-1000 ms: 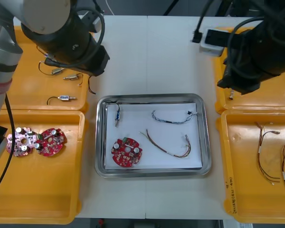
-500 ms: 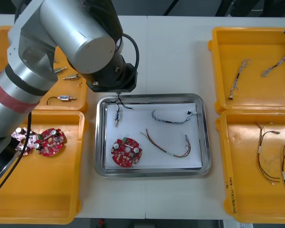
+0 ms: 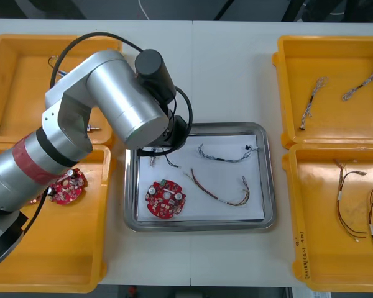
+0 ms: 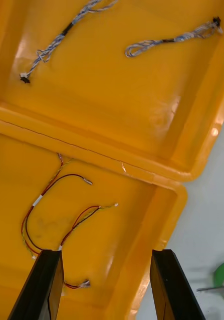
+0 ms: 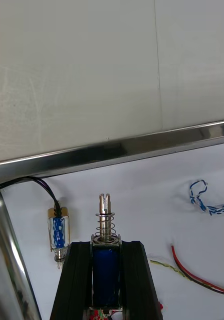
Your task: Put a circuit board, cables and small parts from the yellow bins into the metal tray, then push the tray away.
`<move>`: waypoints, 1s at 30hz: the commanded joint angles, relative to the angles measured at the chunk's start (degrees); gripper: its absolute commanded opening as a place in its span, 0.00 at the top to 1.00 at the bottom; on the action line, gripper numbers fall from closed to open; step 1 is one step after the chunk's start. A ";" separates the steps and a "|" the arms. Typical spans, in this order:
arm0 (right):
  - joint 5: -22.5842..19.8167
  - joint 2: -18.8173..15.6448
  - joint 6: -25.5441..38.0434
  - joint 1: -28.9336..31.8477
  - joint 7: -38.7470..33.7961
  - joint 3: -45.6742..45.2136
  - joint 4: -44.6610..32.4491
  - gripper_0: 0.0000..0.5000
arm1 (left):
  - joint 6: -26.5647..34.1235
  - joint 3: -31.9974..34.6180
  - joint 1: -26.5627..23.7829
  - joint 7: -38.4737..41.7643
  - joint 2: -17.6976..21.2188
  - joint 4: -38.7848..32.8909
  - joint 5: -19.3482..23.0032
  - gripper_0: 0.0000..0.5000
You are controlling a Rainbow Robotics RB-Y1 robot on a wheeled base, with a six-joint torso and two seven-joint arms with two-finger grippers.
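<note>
The left hand (image 5: 105, 250) was clamped on a small metal part (image 5: 105, 227), a blue body with a spring and pin poking out past the fingertips. It hung just inside the far left corner of the metal tray (image 5: 127, 149). Beside it, on the tray's white lining, lay a second small metal part (image 5: 58, 234) with a black lead.

Also inside the tray were a round red circuit board (image 3: 166, 200) toward its near left, a blue and white cable (image 3: 227, 153) along its far side, and a red and yellow cable (image 3: 221, 189) near its middle. The left arm (image 3: 118, 108) reached in over the tray's left rim.

Yellow bins (image 3: 336, 74) stood on either side of the tray on the tabletop (image 3: 230, 68). Those to its left held spare circuit boards (image 3: 68, 185), and those to its right held spare cables (image 3: 351, 205). The right hand (image 4: 106, 287) was over the bins right of the tray, its fingers spread wide with nothing between them.

The loading looked nearly done. The board, both cables and one part were in, the gripped part was not yet let go, and the tray was not yet pushed away.
</note>
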 commanded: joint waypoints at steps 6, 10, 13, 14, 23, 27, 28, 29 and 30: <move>3.20 6.07 0.15 4.03 -13.05 -1.85 -5.15 0.00 | -4.27 -5.20 1.31 0.52 -1.11 0.16 -2.82 1.00; 4.34 8.62 0.15 4.73 -15.86 -0.27 -5.67 0.00 | -6.03 -5.73 1.31 0.61 -1.20 2.01 -2.91 1.00; 6.19 10.81 0.15 5.35 -19.03 1.93 -6.55 0.00 | -6.82 -5.82 1.31 0.61 -1.20 2.54 -2.99 0.99; 6.36 10.99 0.15 5.43 -19.47 2.20 -6.73 0.00 | -6.82 -5.82 1.31 0.61 -1.11 2.54 -2.99 0.98; 7.42 12.48 0.15 9.39 -20.87 4.48 -6.82 0.00 | -6.73 -5.82 1.31 1.05 -1.02 2.54 -2.91 0.04; 7.42 12.92 0.15 9.48 -21.14 4.57 -6.82 0.00 | -6.38 -5.38 1.31 1.49 -0.85 1.92 -2.91 0.00; 7.51 12.84 0.15 9.48 -21.22 4.57 -6.82 0.00 | -6.03 -5.20 1.31 1.49 -0.85 1.75 -2.91 0.00; 7.59 12.84 0.15 9.48 -21.31 4.74 -6.82 0.00 | -5.15 -4.68 1.31 1.49 -0.76 1.04 -2.82 0.00; 7.59 13.01 0.15 9.56 -21.40 4.83 -6.82 0.00 | -3.92 -3.88 1.22 1.49 -0.67 0.25 -2.47 0.00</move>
